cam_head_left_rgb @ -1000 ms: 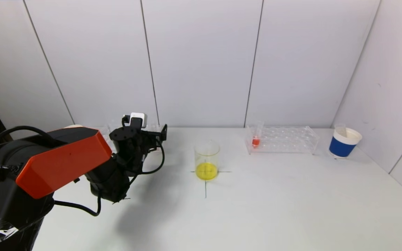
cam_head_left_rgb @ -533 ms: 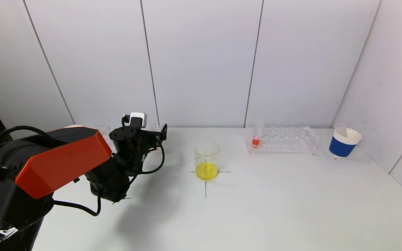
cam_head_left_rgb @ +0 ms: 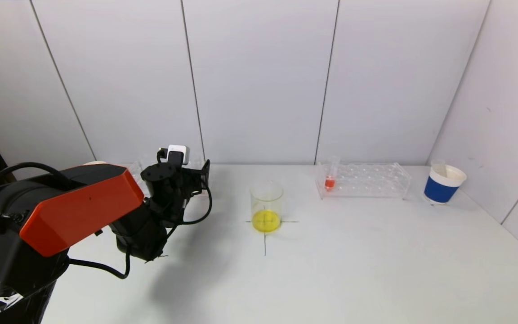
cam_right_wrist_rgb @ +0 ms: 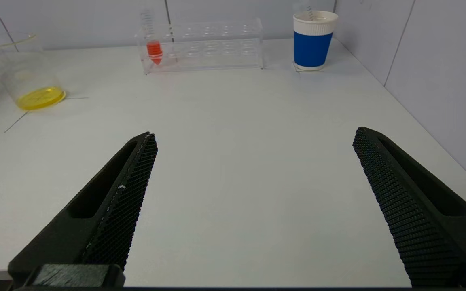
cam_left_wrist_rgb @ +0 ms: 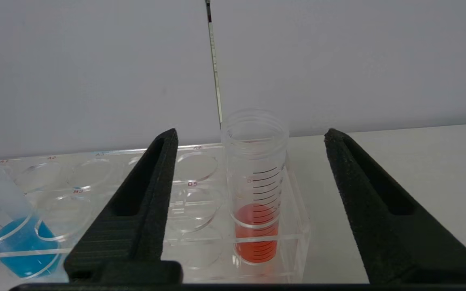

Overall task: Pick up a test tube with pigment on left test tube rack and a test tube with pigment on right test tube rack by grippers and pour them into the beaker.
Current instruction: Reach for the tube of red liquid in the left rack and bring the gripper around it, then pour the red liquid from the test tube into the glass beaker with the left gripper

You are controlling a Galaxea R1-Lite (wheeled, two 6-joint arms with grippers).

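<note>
Presently left claw (cam_left_wrist_rgb: 249, 135) stands open, fingers either side of the red-pigment tube (cam_left_wrist_rgb: 256, 190) in the left rack (cam_left_wrist_rgb: 200, 190), not touching; right claw (cam_right_wrist_rgb: 253, 135) open, hovering over bare surface (cam_right_wrist_rgb: 233, 133), beaker (cam_right_wrist_rgb: 26, 70) well apart

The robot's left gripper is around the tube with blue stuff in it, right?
Not quite. In the left wrist view the left gripper is around the tube with red pigment, not yet touching it. The tube with blue pigment stands off to one side in the same rack.
</note>
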